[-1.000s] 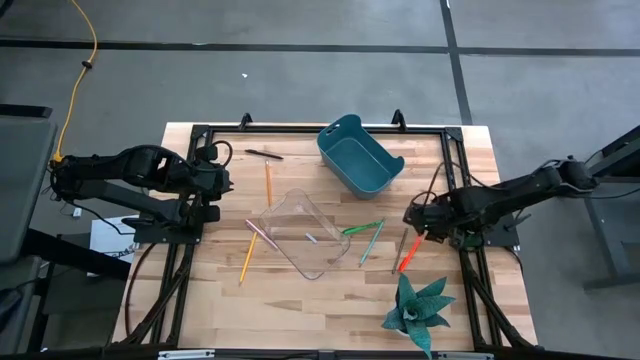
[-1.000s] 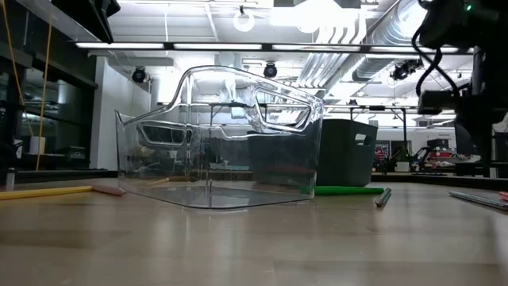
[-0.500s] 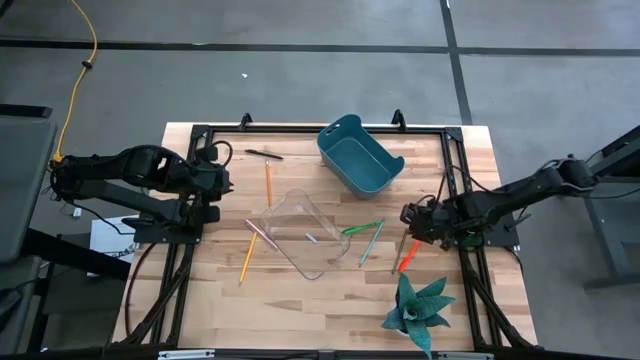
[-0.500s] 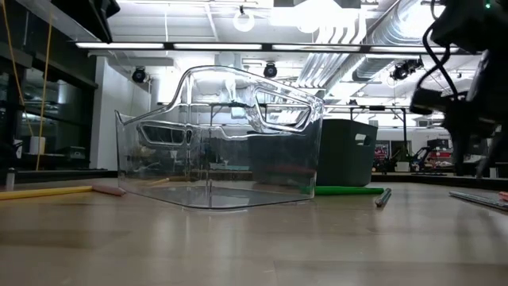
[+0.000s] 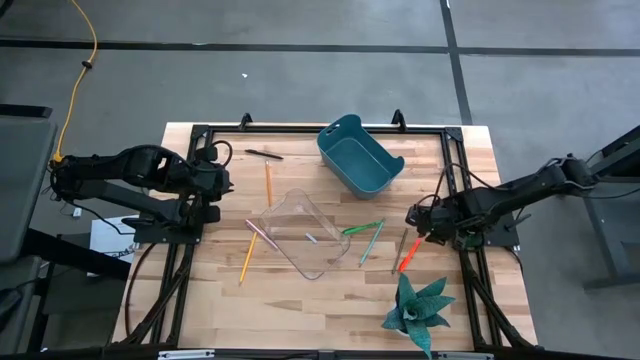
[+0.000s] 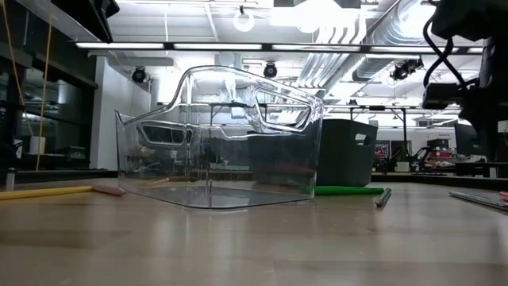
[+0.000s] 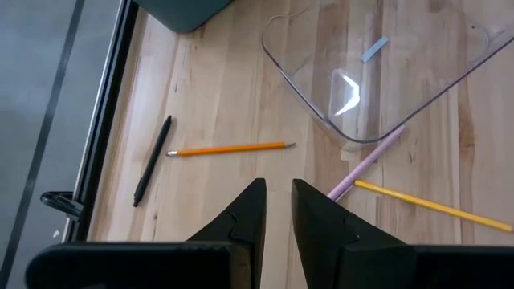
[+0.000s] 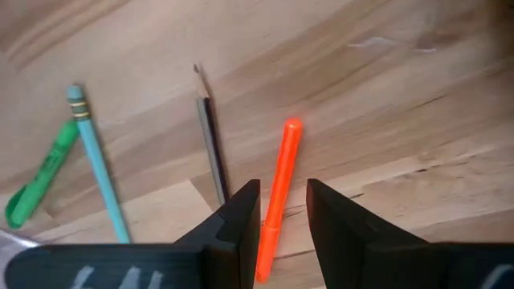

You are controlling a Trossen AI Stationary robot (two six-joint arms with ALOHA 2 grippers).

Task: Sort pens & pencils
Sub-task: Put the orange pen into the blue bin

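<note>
Hovering right tool (image 8: pixel 279 210) seemingly straddles the red-orange pen (image 8: pixel 277 193).

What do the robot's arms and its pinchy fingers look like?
Both arms are dark, thin and jointed, with black cables looping beside them. The left gripper and right gripper each end in two flat, black, wedge-shaped fingers tapering toward the tips.

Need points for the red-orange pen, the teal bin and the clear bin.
red-orange pen (image 8: pixel 279 189): right wrist view, middle of the barrel.
teal bin (image 5: pixel 352 163): high view, inside floor.
clear bin (image 6: pixel 208 171): low view, near front wall.
</note>
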